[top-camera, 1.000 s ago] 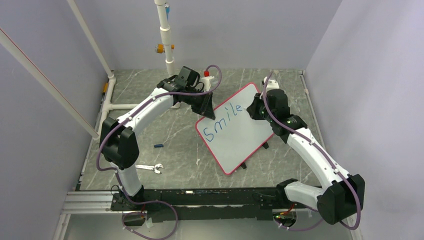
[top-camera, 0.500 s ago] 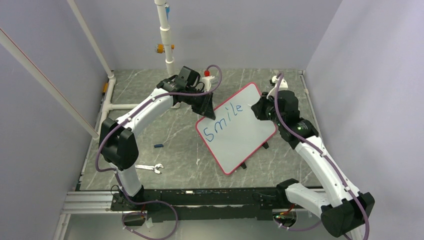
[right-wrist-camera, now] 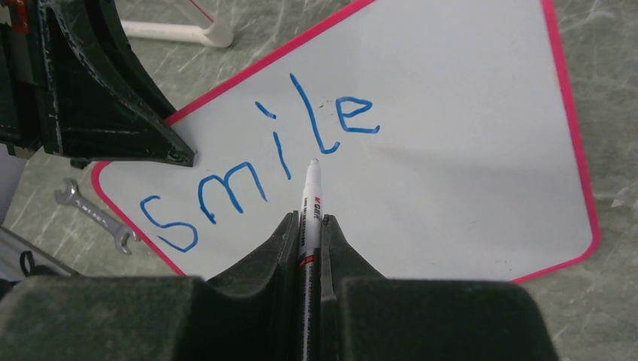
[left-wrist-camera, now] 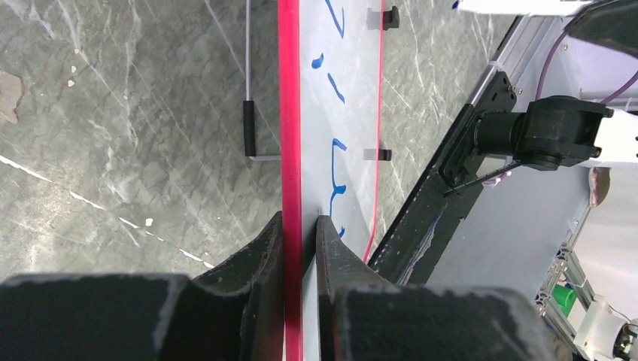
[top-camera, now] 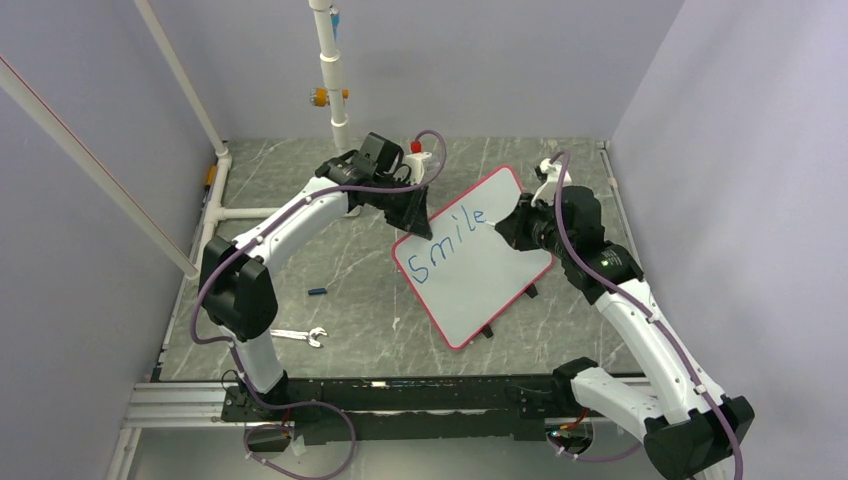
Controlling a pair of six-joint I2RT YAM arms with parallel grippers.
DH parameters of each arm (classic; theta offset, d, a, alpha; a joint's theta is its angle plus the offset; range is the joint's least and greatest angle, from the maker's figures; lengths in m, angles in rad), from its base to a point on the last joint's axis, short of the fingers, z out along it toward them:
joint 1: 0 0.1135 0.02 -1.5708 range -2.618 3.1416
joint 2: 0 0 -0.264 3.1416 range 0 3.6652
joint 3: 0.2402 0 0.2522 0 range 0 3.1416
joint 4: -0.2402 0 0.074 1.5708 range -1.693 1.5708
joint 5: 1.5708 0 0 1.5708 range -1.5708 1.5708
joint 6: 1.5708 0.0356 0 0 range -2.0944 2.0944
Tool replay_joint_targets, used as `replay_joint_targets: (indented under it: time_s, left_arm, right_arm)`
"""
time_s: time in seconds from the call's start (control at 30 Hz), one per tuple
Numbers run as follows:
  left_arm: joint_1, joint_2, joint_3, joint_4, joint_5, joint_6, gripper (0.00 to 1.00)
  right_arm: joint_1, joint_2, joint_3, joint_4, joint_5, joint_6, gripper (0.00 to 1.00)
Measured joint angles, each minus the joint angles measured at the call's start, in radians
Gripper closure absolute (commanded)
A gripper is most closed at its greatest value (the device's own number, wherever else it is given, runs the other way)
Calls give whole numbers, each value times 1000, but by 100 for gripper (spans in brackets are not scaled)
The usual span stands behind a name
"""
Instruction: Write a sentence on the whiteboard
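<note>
The whiteboard (top-camera: 482, 283), white with a red rim, stands tilted on the table. It carries the blue word "Smile" (top-camera: 447, 244), the only part of the sentence showing. My left gripper (top-camera: 415, 223) is shut on the board's upper left rim. In the left wrist view the jaws (left-wrist-camera: 299, 226) pinch the red rim (left-wrist-camera: 289, 113) edge-on. My right gripper (top-camera: 510, 224) is shut on a white marker (right-wrist-camera: 311, 197). In the right wrist view (right-wrist-camera: 305, 222) the marker tip sits just below the "l" of "Smile" (right-wrist-camera: 256, 167). I cannot tell if the tip touches the board (right-wrist-camera: 459, 180).
A small wrench (top-camera: 300, 336) and a blue marker cap (top-camera: 317, 291) lie on the marble table at the left. A white pipe frame (top-camera: 335, 90) stands at the back. A metal rail (top-camera: 400, 396) runs along the near edge. Walls close in on both sides.
My right arm has swung its elbow out to the right and the marker has shifted slightly down the board, under "Smile". The writing, the board and my left arm are unchanged.
</note>
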Motion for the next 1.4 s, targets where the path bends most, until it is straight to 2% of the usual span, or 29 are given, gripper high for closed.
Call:
replay_joint_targets:
  time_s: [0.23,0.67,0.87,1.13,1.4]
  left_arm:
    - [-27,0,40,-29,-30,3,100]
    - [-24,-2,21,-9,-45,2,100]
    - [-23,-6,16,-3,-49,-4,100]
    - [-2,-20,-16,16,-40,-23,100]
    - [3,-27,-30,27,-33,-31,100]
  right_arm:
    - [5,-8,-8,-13,-52,1,100]
    - [45,-56,-63,-47,-109,1,100]
    - [160,-93,-89,-39,-68,1,100]
    - [350,-97,-115,-5,92,0,100]
    - [464,-97,-143,24,210,0,100]
